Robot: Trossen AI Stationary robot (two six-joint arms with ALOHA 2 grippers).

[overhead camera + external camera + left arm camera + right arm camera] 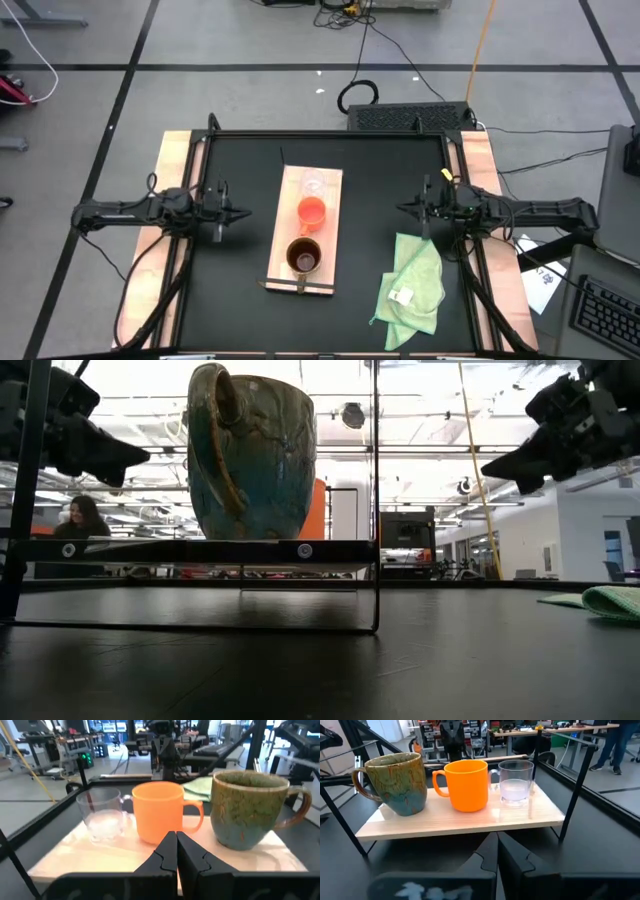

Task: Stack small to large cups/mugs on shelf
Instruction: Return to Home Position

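Observation:
Three cups stand upright in a row on the light-wood shelf (285, 255), each on its base: the small clear glass cup (314, 184) at the far end, the orange-red mug (312, 212) in the middle, the brown, green-glazed mug (304, 257) at the near end. In the right wrist view they show as glass cup (516, 782), orange mug (466, 785) and brown mug (396, 782). My left gripper (243, 212) hovers left of the shelf, shut and touching nothing. My right gripper (403, 208) hovers right of it, shut too.
A light green cloth (412, 282) lies crumpled on the black tabletop near the right arm, toward the near edge. The shelf stands on thin black legs (375, 595) above the table. A person (82, 520) sits in the room beyond. Bare tabletop lies on both sides of the shelf.

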